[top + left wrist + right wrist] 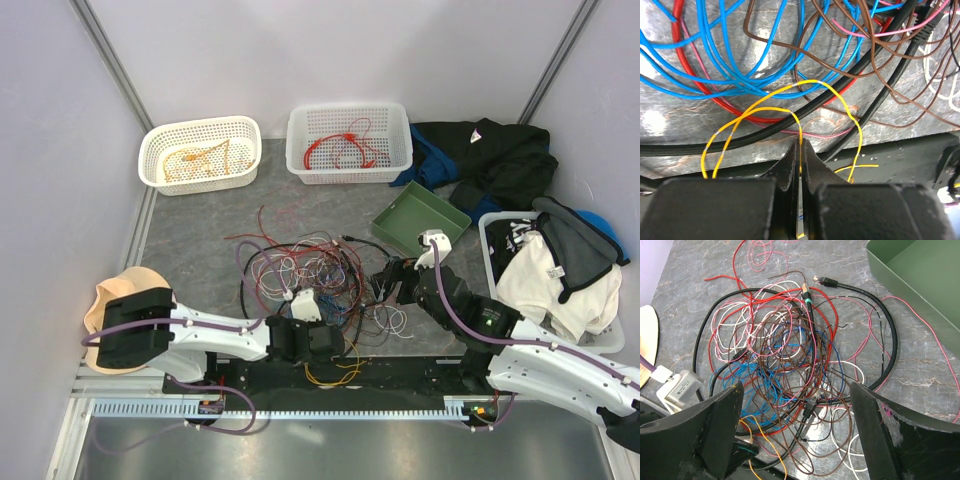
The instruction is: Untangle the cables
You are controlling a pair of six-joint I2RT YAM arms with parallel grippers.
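Observation:
The cables (305,275) lie in one tangled heap on the grey mat: red, blue, brown, white and pink wires with a thicker black cable (892,340) looping round the right side. My left gripper (328,345) sits at the heap's near edge. In the left wrist view the left gripper (801,146) is shut on a thin yellow wire (800,131), which loops up over a black cable. My right gripper (388,280) hovers over the heap's right side. Seen from the right wrist, the right gripper (797,427) is open, its fingers (720,425) straddling brown and white loops without touching.
Two white baskets stand at the back, one (200,125) holding orange wire, the other (350,108) red wire. A green tray (425,212) lies just right of the heap. Dark clothes (500,155) and a bin of clothing (555,270) fill the right side. A black rail (400,375) runs along the near edge.

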